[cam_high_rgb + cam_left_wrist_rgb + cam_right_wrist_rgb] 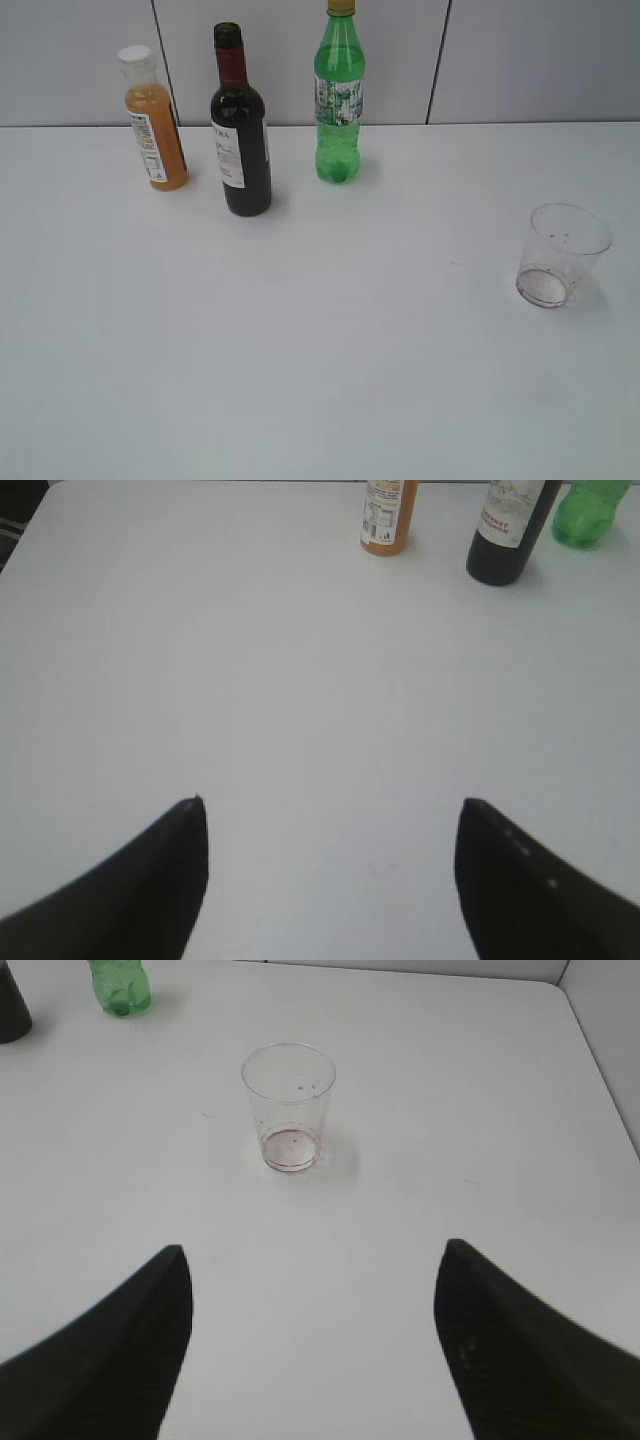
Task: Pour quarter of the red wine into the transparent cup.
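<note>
The wine bottle (240,130) is glass and looks nearly full, so I judge it heavy for its size, rigid, and slick under the pads; it would break if dropped or knocked over. The best hold is likely on the broad body around the white label, low enough that the weight does not swing; the narrow neck with its dark red foil would give poor control when tipping. The cup (558,253) is thin clear plastic, probably very light and easily squashed or pushed aside; a soft grip about mid-wall should steady it, or it may be left standing.

The bottle is dark, almost black, with a dark mouth that shows no cap; it stands upright near the far edge of the counter (330,380), left of centre, between the juice bottle (153,118) and the green bottle (340,95), close to each but touching neither. The cup tapers to a narrower base with a faint pink ring in the bottom and a few specks on the wall; it stands upright near the right edge, well apart from the bottles.

The left gripper (330,880) hangs spread wide over bare counter, holding nothing, the bottles far ahead of it; the right gripper (312,1350) is likewise spread and empty, the cup ahead of its jaws.
</note>
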{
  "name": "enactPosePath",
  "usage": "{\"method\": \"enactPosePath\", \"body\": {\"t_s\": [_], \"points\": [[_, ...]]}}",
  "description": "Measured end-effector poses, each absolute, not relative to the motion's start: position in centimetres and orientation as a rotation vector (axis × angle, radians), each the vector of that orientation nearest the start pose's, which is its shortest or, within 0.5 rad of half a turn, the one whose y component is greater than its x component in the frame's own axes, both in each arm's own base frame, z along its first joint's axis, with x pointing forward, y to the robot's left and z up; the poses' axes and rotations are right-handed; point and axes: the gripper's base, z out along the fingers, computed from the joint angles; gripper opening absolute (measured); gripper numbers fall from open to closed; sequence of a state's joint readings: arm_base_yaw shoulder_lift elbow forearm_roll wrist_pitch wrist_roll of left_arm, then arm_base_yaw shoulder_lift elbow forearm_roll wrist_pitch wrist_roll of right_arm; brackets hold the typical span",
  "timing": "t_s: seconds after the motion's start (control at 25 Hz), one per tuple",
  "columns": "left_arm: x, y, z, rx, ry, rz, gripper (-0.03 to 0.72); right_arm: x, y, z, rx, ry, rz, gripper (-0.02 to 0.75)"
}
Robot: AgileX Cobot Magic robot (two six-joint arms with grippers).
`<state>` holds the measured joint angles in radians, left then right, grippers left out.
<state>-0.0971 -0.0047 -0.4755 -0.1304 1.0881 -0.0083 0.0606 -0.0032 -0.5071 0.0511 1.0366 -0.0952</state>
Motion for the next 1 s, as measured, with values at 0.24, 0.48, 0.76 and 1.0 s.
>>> {"method": "enactPosePath", "body": {"t_s": [0.24, 0.48, 0.76, 1.0], "points": [[-0.54, -1.0, 26.88, 0.1, 2.089, -0.221, 0.585, -0.56, 0.37, 28.13, -0.158, 2.003, 0.039, 0.605], [-0.54, -1.0, 26.88, 0.1, 2.089, -0.221, 0.585, -0.56, 0.37, 28.13, -0.158, 2.003, 0.039, 0.605], [-0.54, -1.0, 26.88, 0.1, 2.089, -0.221, 0.585, -0.56, 0.37, 28.13, -0.158, 2.003, 0.039, 0.605], [-0.54, -1.0, 26.88, 0.1, 2.089, -0.221, 0.585, -0.51, 0.36, 28.97, -0.157, 1.935, 0.033, 0.603]]}}
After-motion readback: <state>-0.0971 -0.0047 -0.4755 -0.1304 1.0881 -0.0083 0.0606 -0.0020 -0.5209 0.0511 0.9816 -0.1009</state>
